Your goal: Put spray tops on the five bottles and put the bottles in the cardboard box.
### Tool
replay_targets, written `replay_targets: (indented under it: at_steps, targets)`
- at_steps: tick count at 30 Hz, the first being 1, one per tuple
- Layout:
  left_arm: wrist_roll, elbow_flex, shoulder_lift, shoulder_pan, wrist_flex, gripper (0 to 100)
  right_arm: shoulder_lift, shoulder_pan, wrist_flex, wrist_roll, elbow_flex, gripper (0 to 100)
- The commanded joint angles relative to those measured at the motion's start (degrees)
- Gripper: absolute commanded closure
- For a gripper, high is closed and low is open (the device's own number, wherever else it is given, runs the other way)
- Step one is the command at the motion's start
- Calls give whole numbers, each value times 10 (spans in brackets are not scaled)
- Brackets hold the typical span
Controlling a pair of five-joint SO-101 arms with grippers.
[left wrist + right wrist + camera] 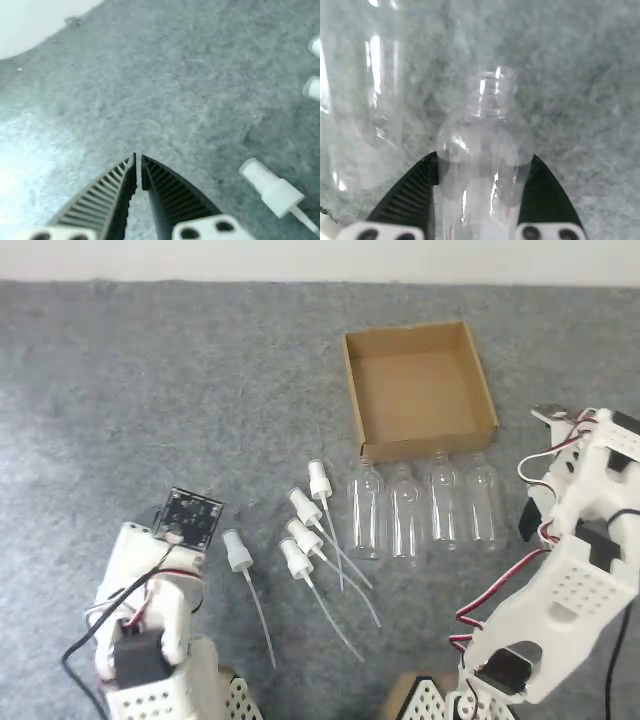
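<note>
Five spray tops (303,535) loose on the counter (120,390); one top (270,190) just beside the left claw (138,167), fingers pressed together. Wrist view: the right claw (482,170) pinches a clear bottle (492,115), second bottle (365,100) alongside. High view adds four bottles (405,515) in a row, cardboard box (420,390) past them.

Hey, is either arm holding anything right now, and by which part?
The right gripper has a bottle between its jaws, by the body just below the shoulder. The left gripper is shut on nothing.
</note>
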Motion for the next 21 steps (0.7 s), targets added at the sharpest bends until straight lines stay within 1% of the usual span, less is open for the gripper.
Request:
replay_targets:
  at_steps: [1, 5, 9, 12, 16, 18, 21]
  targets:
    - [-7, -107, 98, -7, 12, 988, -20, 50, -22, 34, -34, 946]
    - [0, -218, 301, 18, 17, 988, -20, 92, -23, 55, -34, 946]
    - [91, -335, 518, 69, 26, 988, -20, 103, -32, 55, -34, 946]
    - [163, -407, 651, 95, 25, 987, -20, 102, -43, 54, -32, 946]
    - [257, -458, 766, 114, 7, 971, -21, 101, -43, 56, -33, 946]
    - [297, -457, 798, 123, -15, 935, -21, 101, -49, 57, -34, 946]
    - [337, -433, 827, 143, -29, 905, -20, 102, -66, 57, -33, 946]
